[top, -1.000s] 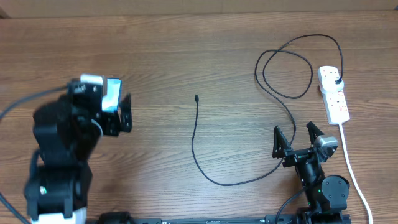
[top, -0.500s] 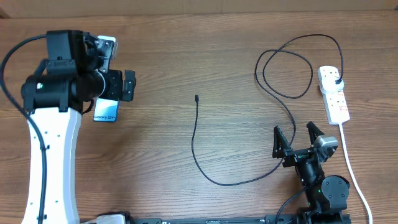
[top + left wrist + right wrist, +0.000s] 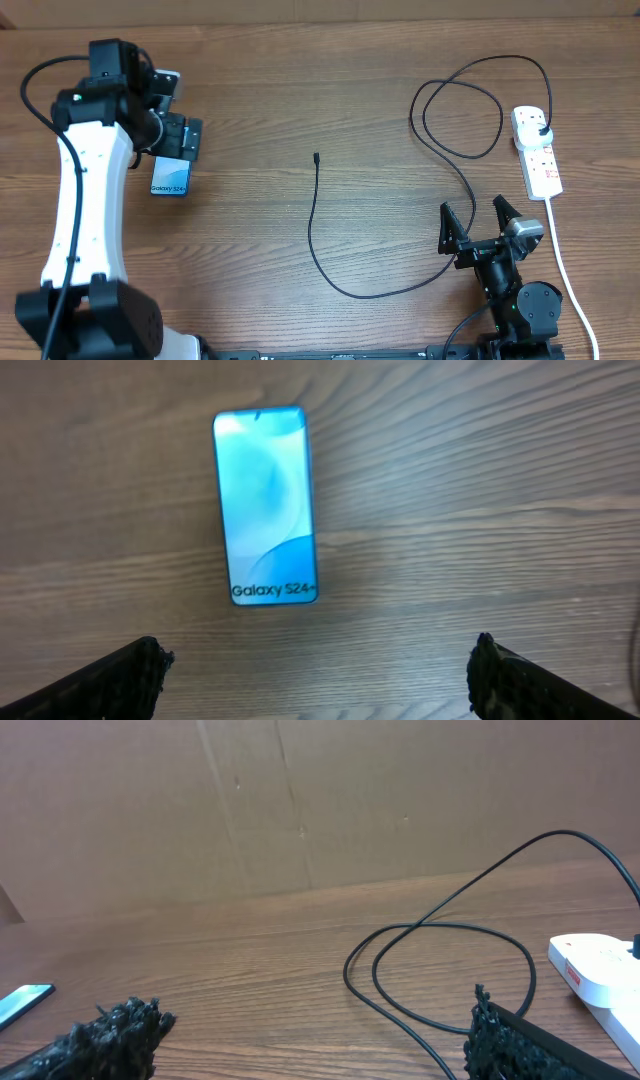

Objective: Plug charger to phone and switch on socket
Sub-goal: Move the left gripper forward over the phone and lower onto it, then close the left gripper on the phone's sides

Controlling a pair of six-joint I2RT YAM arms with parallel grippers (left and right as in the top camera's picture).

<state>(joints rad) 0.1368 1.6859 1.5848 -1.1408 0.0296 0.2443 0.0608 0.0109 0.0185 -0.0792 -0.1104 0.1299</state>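
The left end effector (image 3: 318,668) was held wide open and empty above the surface (image 3: 480,480). The phone (image 3: 265,505) was laid flat and screen-up just beyond its fingers (image 3: 120,680), untouched and nearer the finger at the left of the wrist view. The right end effector (image 3: 473,216) was likewise spread and empty, with the socket (image 3: 537,150) ahead and to its right. The charger (image 3: 312,230) was plugged into the socket's far end, its small tip (image 3: 316,157) left free well off to that end effector's left, apart from the phone.
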